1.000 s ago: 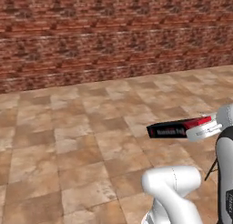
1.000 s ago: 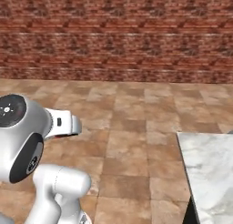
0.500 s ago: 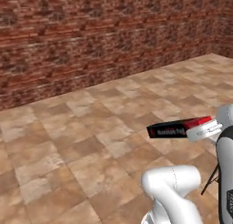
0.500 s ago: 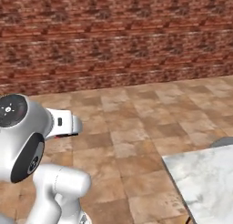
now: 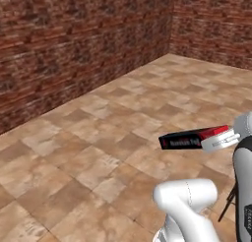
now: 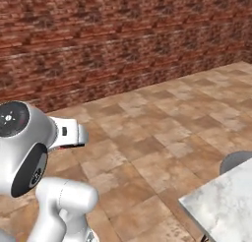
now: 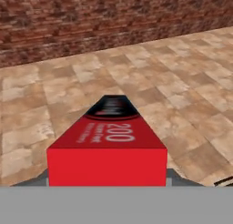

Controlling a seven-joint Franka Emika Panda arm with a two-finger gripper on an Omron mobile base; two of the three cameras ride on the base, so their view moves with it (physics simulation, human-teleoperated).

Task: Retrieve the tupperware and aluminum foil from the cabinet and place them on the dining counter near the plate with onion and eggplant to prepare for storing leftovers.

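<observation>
Your claw (image 5: 216,143) grips the aluminum foil (image 5: 194,137) by its red end, long axis pointing ahead; the table (image 6: 224,204) sits at the right base view's lower right.

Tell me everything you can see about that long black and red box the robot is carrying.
The long narrow black box with a red end looks like cardboard, with pale lettering along its side and "200" printed on the red part. It lies roughly level, well above the tiled floor, touching nothing else. Its red end is clamped in the robot's white hand, and the black end points outward. In the hand view it runs straight away from the camera.
</observation>
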